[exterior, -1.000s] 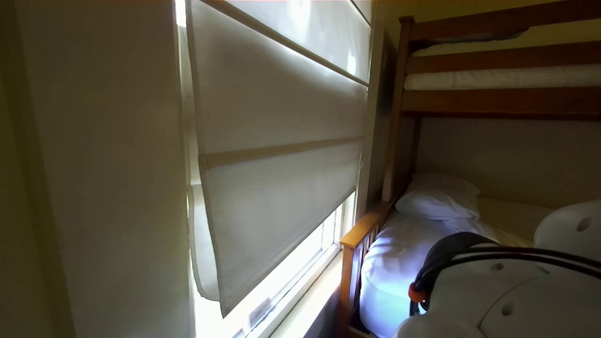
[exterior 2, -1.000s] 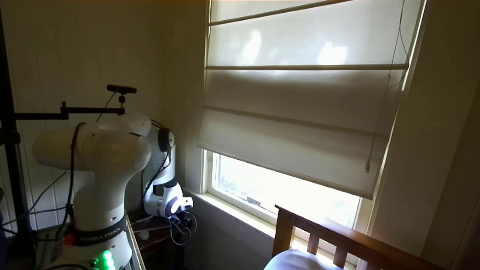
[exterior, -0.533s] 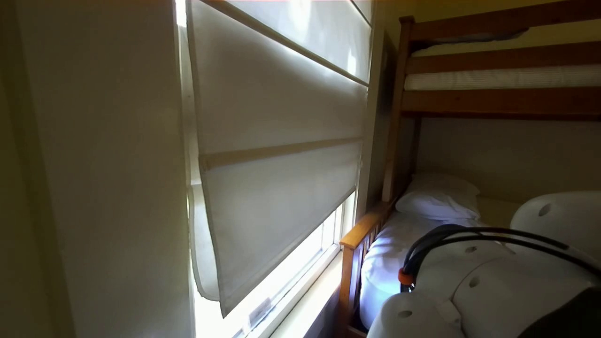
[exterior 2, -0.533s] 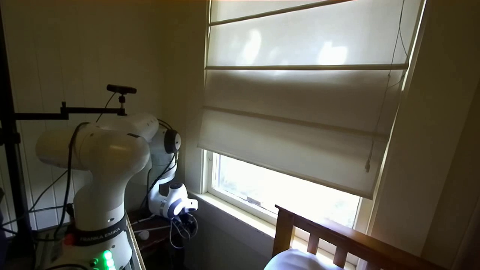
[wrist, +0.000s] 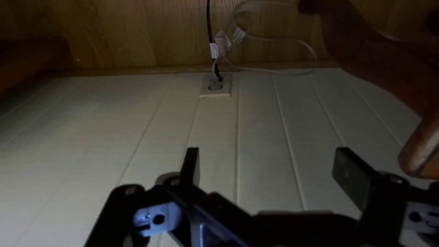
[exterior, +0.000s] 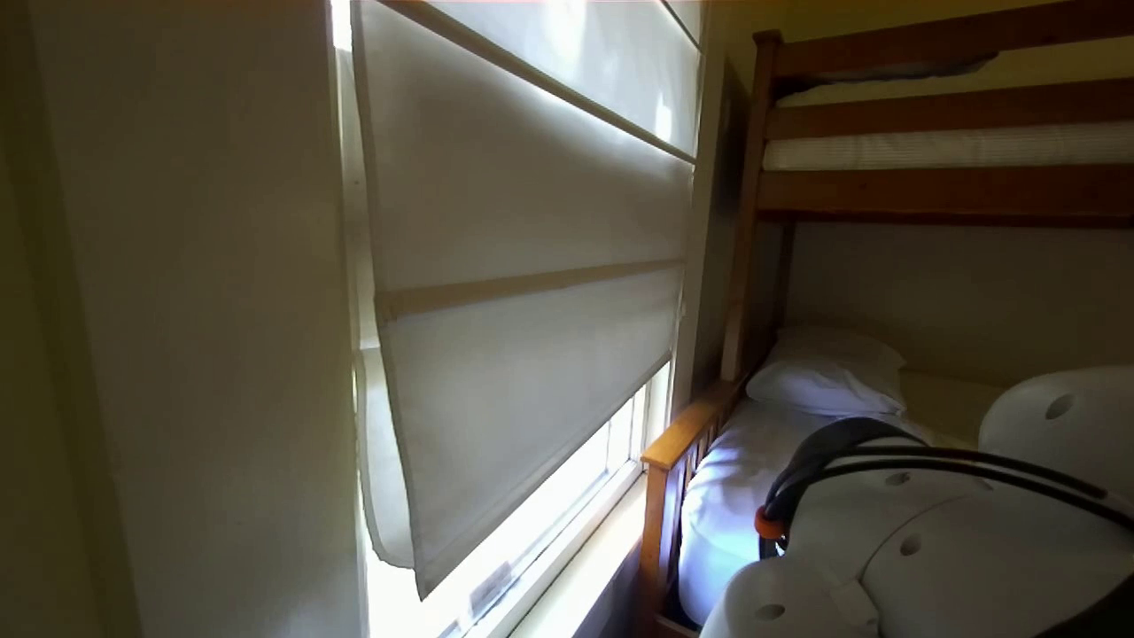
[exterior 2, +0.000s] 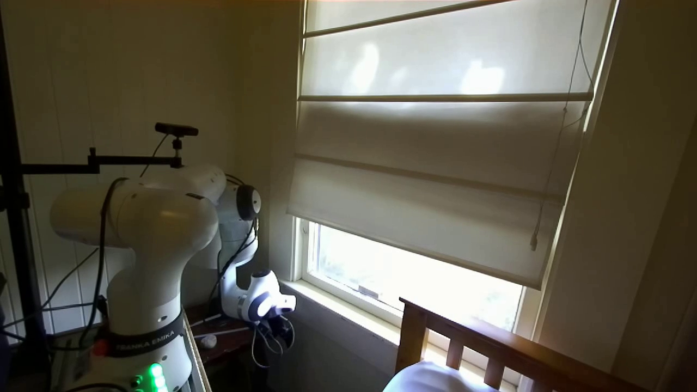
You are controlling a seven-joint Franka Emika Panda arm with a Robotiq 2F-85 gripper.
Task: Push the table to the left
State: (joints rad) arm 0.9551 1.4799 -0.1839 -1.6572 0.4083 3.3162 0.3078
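Observation:
The table (exterior 2: 222, 351) is low and dark red-brown, partly hidden behind the arm's base in an exterior view. In the wrist view, a dark red-brown curved wooden piece (wrist: 380, 65), which looks like a table leg, is at the right. My gripper (wrist: 267, 154) is open with nothing between its fingers. Its right finger is near the rounded wooden end (wrist: 420, 151); whether they touch cannot be told. In an exterior view, the gripper (exterior 2: 280, 326) is a dark shape below the white wrist, just right of the table, its fingers unclear.
A panelled wall (wrist: 219, 137) with an outlet (wrist: 215, 85), loose cables (wrist: 291, 39) and wooden floor (wrist: 137, 34) show in the wrist view. The window sill (exterior 2: 348, 313) is right of the arm. A wooden bed (exterior 2: 490, 348) stands nearer. A small white object (exterior 2: 207, 341) lies on the table.
In an exterior view, the wrist and gripper have moved right, toward the window, and slightly down. The upper arm swung right, then slightly back. The table has not visibly moved.

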